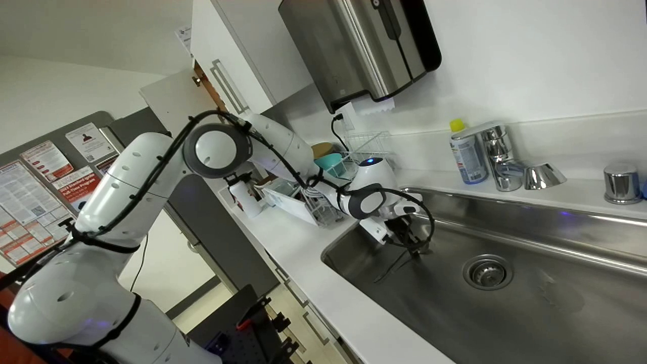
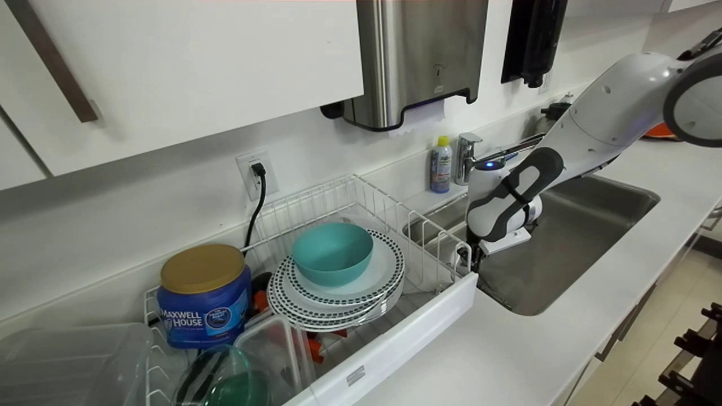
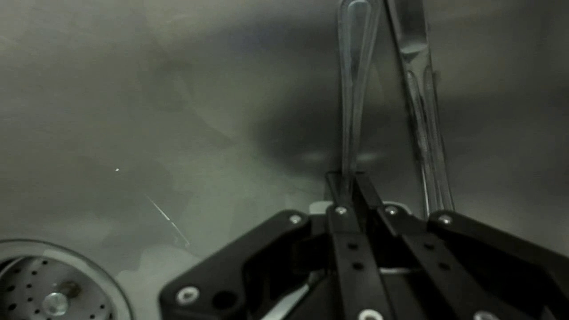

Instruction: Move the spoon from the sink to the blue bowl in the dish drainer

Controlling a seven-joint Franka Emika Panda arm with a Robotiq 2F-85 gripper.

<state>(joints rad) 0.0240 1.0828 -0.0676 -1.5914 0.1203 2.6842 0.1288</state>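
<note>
The spoon point(image 3: 358, 58) lies in the steel sink point(image 1: 505, 318), its handle pointing up the wrist view; its bowl end is hidden by my gripper. My gripper point(image 3: 347, 175) is low in the sink, its fingertips close together on both sides of the spoon's handle. In the exterior views the gripper shows at the sink end nearest the dish drainer point(image 2: 395, 344). The blue bowl point(image 2: 333, 256) stands upright on stacked plates in the white wire dish drainer. The bowl also shows partly behind the arm in an exterior view point(image 1: 329, 163).
A knife point(image 3: 422, 89) lies beside the spoon on the right. The drain point(image 1: 488, 272) is nearby. A spray can point(image 2: 440, 166) and faucet point(image 1: 498, 156) stand behind the sink. A coffee tub point(image 2: 204, 299) and clear containers are in the drainer. A paper towel dispenser point(image 2: 417, 62) hangs above.
</note>
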